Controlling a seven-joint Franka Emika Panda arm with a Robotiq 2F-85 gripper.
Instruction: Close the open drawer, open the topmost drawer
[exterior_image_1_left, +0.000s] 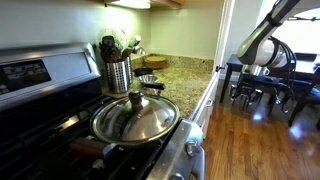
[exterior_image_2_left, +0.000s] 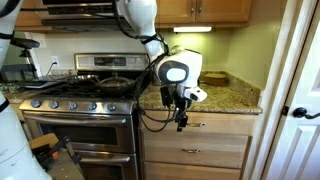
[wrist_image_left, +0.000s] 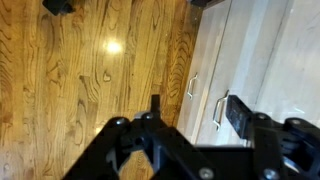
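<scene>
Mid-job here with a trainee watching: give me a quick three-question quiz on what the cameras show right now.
1. True or false: the steel lid sits on the pan on the stove.
2. In an exterior view, where does the gripper hang?
A. in front of the topmost drawer, under the granite counter
B. above the stove burners
C. over the utensil holder
3. Fill in: in the wrist view, the floor below the gripper is made of ____.

Key: 1 true; 2 A; 3 wood.
</scene>
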